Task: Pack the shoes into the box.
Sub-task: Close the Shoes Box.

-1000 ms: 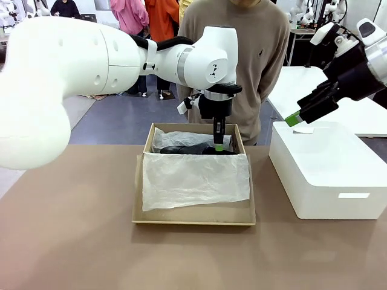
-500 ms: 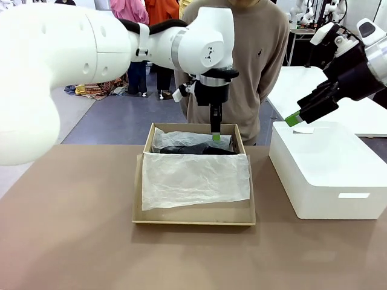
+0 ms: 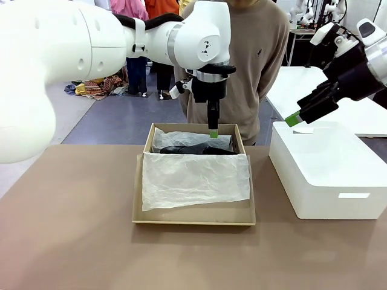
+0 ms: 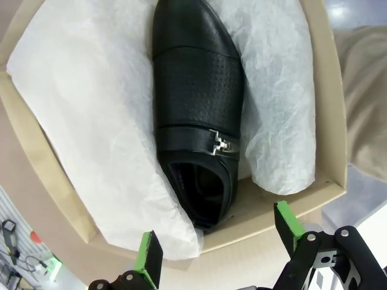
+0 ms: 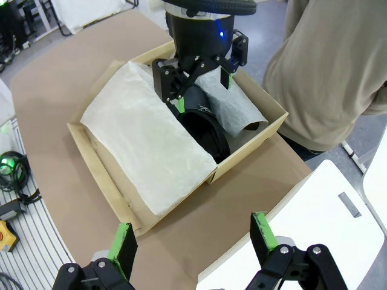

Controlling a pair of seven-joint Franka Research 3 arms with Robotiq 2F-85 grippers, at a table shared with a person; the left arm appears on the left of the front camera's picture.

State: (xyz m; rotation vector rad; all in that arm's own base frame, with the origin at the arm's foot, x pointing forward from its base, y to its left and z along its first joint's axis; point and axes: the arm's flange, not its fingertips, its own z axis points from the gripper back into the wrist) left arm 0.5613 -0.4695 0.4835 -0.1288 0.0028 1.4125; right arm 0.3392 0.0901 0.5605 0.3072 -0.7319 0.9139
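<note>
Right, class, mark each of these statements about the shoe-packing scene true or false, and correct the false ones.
1. A black shoe lies inside the cardboard box. True.
2. The left gripper is clamped on the shoe. False: it hangs open above the shoe.
3. White tissue paper covers the near part of the cardboard box. True.
4. The right gripper hangs over the cardboard box. False: it is open, off to the side by the white box.
</note>
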